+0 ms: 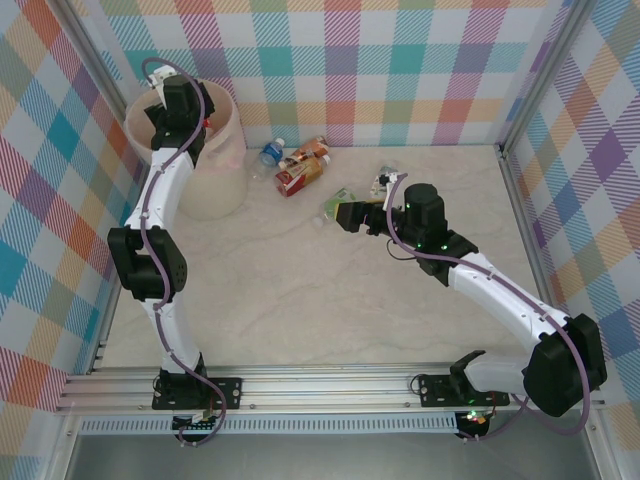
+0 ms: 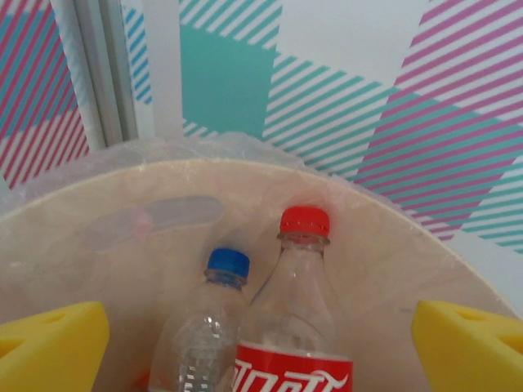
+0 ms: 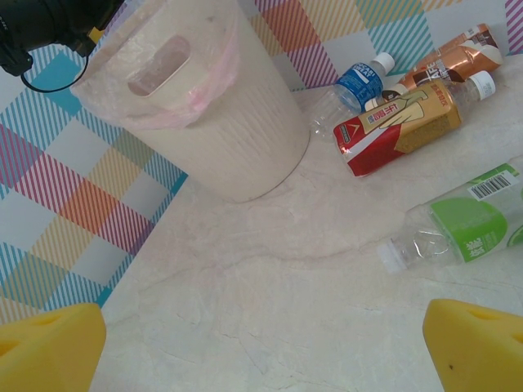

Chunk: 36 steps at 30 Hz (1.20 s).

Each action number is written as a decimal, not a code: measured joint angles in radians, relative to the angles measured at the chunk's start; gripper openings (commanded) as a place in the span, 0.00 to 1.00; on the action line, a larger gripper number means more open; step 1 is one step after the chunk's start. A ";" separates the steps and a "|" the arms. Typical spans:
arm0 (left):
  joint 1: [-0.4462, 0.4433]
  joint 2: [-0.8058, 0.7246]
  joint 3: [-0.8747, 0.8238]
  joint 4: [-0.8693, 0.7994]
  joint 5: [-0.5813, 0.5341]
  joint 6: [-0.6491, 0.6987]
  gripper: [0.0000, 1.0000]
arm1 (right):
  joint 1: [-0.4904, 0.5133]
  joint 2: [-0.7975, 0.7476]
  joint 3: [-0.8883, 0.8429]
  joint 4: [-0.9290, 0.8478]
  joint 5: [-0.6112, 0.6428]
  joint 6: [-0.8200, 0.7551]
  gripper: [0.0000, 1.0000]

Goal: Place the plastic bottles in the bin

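Note:
My left gripper (image 1: 178,105) hangs over the pale bin (image 1: 215,190), its yellow fingers (image 2: 53,347) spread wide, so it is open. Inside the bin (image 2: 392,261), between the fingers but touching neither, stands a red-capped bottle with a red label (image 2: 298,327), and a blue-capped clear bottle (image 2: 204,327) leans beside it. My right gripper (image 1: 343,215) is open above bare table, its yellow fingertips (image 3: 478,343) empty. Just left of it lies a green-labelled bottle (image 3: 466,229). Further back lie a red-and-tan bottle (image 3: 400,122), a blue-labelled one (image 3: 355,82) and a brown one (image 3: 458,53).
Another green-labelled bottle (image 1: 385,180) lies behind the right wrist. Checked walls close the table at the back and on both sides. The bin (image 3: 237,122) stands in the back left corner, with a clear liner over its rim. Open marble tabletop (image 1: 300,290) stretches between the arms.

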<state>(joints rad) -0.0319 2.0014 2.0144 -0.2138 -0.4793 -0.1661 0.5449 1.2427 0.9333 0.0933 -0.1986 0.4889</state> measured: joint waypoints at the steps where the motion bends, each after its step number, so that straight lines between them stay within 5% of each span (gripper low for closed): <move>1: 0.000 0.000 0.000 -0.007 0.008 -0.006 0.97 | 0.000 0.000 0.000 0.000 0.000 0.000 1.00; 16: 0.000 -0.070 0.001 -0.086 0.182 -0.123 1.00 | 0.000 0.000 0.000 -0.016 0.063 0.009 1.00; 23: 0.001 -0.164 -0.016 -0.121 0.323 -0.188 1.00 | -0.046 0.060 0.061 -0.159 0.167 0.044 1.00; 36: -0.022 -0.582 -0.498 0.067 0.701 -0.404 1.00 | -0.172 0.465 0.369 -0.422 0.354 0.109 1.00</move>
<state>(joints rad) -0.0536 1.4193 1.5162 -0.1467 0.2218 -0.5705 0.3733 1.7073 1.3022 -0.3290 0.1551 0.5983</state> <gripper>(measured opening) 0.999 0.996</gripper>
